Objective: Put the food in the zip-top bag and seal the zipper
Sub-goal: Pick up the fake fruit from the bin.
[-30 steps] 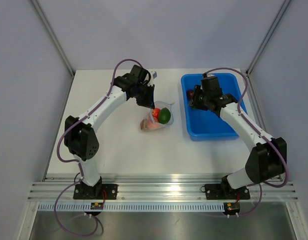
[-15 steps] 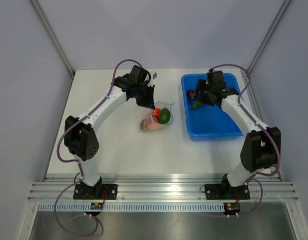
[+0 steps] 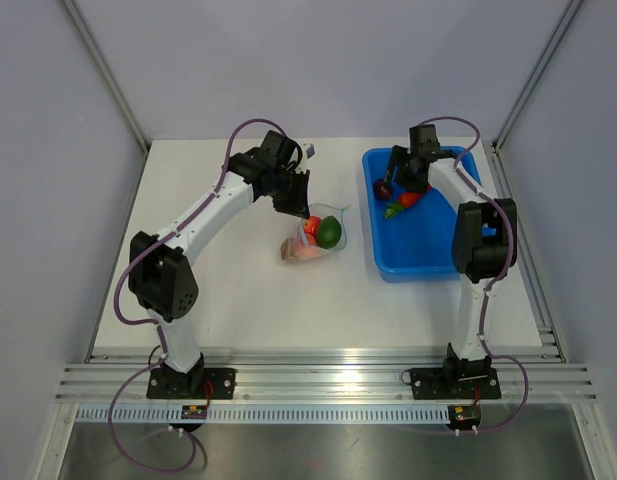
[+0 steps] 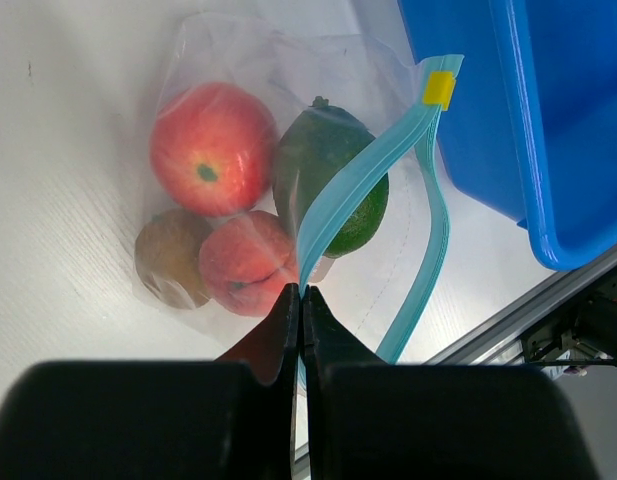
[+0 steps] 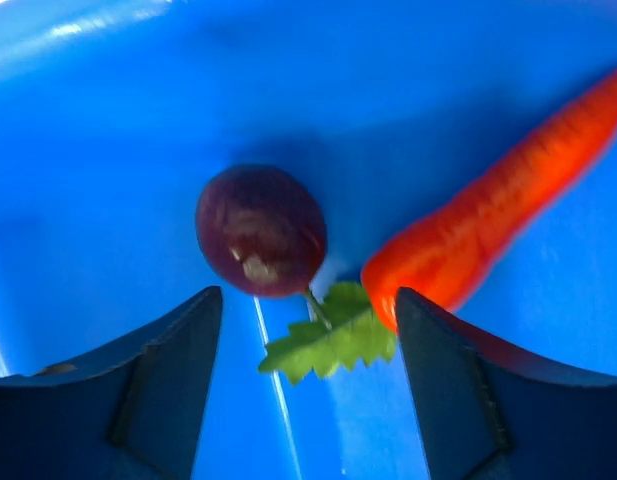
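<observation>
The clear zip-top bag (image 3: 313,240) (image 4: 238,50) is lying on the white desk (image 3: 238,290), near the middle and just left of the blue tray (image 3: 428,245) (image 4: 548,130). Four pieces of food are sitting inside it: a red fruit (image 4: 213,148), a dark green fruit (image 4: 308,150), a pink fruit (image 4: 246,262) and a brown fruit (image 4: 170,258), all crowding together and touching. The teal zipper (image 4: 360,178) is running across the green fruit, with a yellow slider tab (image 4: 439,90) at its far end, beside the tray's wall. The bag's mouth is gaping, its two strips parting toward the near end. The left gripper (image 3: 296,205) (image 4: 301,295) is pinching one zipper strip, its jaws pressing flat together on it.

The tray is holding a purple round (image 3: 383,188) (image 5: 260,230) and an orange carrot (image 3: 408,198) (image 5: 498,215) near its far left corner, lying close together with a green leaf sprig (image 5: 333,340) between them. The right gripper (image 3: 398,185) (image 5: 306,300) is hovering over these two with its jaws standing wide apart, gripping nothing. The right arm is folding back over the tray, covering part of its right side in the overhead view.
</observation>
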### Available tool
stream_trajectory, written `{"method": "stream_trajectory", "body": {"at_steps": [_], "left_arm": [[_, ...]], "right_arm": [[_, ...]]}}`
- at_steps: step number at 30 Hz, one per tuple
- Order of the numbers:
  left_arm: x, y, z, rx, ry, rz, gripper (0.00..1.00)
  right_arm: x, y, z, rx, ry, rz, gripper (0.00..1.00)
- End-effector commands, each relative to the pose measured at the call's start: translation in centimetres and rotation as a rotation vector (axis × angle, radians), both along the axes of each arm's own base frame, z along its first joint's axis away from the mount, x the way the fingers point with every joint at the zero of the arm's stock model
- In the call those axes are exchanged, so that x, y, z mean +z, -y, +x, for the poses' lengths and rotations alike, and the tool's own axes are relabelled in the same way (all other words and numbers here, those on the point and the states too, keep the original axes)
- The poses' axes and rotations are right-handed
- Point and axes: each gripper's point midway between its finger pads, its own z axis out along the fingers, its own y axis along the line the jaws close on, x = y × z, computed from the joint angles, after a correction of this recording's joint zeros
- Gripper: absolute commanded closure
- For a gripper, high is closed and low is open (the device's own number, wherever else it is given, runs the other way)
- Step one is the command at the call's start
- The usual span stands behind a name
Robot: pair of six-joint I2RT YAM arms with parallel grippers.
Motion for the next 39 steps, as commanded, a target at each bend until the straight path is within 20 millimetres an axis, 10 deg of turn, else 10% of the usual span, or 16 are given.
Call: {"method": "stream_trajectory", "body": {"at_steps": [1,15,20,25,34,39], "left_arm": [[3.0,0.7,0.6,-0.028,0.079,-0.053,1.0],[2.6,0.8,0.6,-0.037,0.067,-0.052,1.0],[2.5,0.9,0.5,-0.038,0.065,-0.051,1.0],[2.5,0.8,0.4,-0.037,0.065,-0.051,1.0],[1.9,0.7,0.4,-0.033,0.062,-0.051,1.0],[1.9,0.8,0.1,-0.029,0.049,-0.073,1.0]], "right_arm": [[1.7,-1.1,2.1,0.103,0.07,-0.01,0.21],[-2.5,-2.8,3.5,0.197,0.044,0.037,0.16],[-3.3,-2.1,3.0,0.16,0.028,0.013,0.34],[0.3,-1.1,2.3,0.122,0.102,-0.018,0.57],[9.7,-0.3,-3.9,0.076,0.242,0.023,0.58],[13.6,-3.3,-9.4,0.144,0.318,0.077,0.56]]}}
